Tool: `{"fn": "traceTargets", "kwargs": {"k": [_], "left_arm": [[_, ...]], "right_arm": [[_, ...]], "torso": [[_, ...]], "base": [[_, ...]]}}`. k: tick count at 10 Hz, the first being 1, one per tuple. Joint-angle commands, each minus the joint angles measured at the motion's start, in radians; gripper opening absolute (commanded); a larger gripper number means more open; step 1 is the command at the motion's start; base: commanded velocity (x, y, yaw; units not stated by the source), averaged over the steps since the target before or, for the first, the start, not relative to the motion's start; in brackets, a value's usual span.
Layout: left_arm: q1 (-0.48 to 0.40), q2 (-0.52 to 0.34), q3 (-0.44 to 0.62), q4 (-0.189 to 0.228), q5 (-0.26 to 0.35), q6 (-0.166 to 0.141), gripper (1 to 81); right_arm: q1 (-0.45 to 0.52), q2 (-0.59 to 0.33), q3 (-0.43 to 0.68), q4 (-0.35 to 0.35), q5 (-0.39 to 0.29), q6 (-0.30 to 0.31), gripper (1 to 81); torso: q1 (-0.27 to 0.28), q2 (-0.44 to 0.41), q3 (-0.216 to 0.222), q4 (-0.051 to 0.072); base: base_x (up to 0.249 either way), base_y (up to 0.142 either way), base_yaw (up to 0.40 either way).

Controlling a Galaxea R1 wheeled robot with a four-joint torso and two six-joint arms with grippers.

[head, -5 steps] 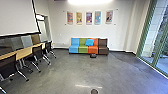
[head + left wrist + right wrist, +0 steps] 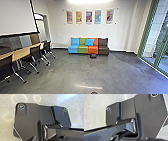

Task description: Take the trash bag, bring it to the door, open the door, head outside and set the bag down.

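Note:
Green-framed glass doors [image 2: 150, 47] stand along the right side of the head view, with daylight behind them. On the floor before the sofa lies a small dark object [image 2: 93, 56]; I cannot tell whether it is a bag. The left wrist view looks down on the robot's own dark plate and jointed bar above the floor. A similar look at the plate and bar comes from the right wrist view. How either gripper stands, and whether it holds anything, I cannot make out.
A sofa [image 2: 88, 46] in blue, green, orange and brown stands against the far wall, a blue cushion [image 2: 89, 42] on it. Dark chairs [image 2: 35, 53] line a long wooden table [image 2: 21, 53] at the left. A dark round thing [image 2: 94, 93] shows at the bottom edge.
The head camera has moved slightly forward with the robot. Chairs at the left sit further toward the picture's edge, and the round thing has slipped lower. The sofa area looks unchanged.

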Motion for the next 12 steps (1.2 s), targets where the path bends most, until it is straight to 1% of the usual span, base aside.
{"fn": "traceTargets", "kwargs": {"k": [1,2,3,4,6,12], "left_arm": [[-0.051,0.003,0.005,0.009,0.051,0.010,81.1],[-0.053,0.003,0.005,0.009,0.051,0.010,81.1],[-0.054,0.004,0.005,0.009,0.051,0.010,81.1],[-0.054,0.006,0.007,0.009,0.051,0.010,81.1],[-0.056,0.006,0.007,0.009,0.051,0.010,81.1],[-0.059,0.009,0.005,0.009,0.051,0.010,81.1]], "right_arm": [[0.041,-0.009,0.017,-0.007,-0.059,-0.006,81.1],[0.039,-0.009,0.014,-0.007,-0.059,-0.006,81.1],[0.039,-0.009,0.012,-0.005,-0.059,-0.006,81.1],[0.039,-0.011,0.011,-0.005,-0.059,-0.006,81.1],[0.039,-0.014,0.011,-0.003,-0.059,-0.005,81.1],[0.039,-0.008,0.017,-0.016,-0.056,-0.005,81.1]], "torso": [[0.000,0.000,-0.092,0.000],[0.000,0.000,-0.114,0.000],[0.000,0.000,-0.053,0.000],[0.000,0.000,-0.082,0.000],[0.001,0.001,-0.101,0.000],[0.001,0.001,-0.099,0.000]], "base": [[0.182,0.000,0.000],[0.185,0.000,0.000],[0.188,0.000,0.000],[0.189,0.000,0.000],[0.191,0.000,0.000],[0.194,0.000,0.000]]}}
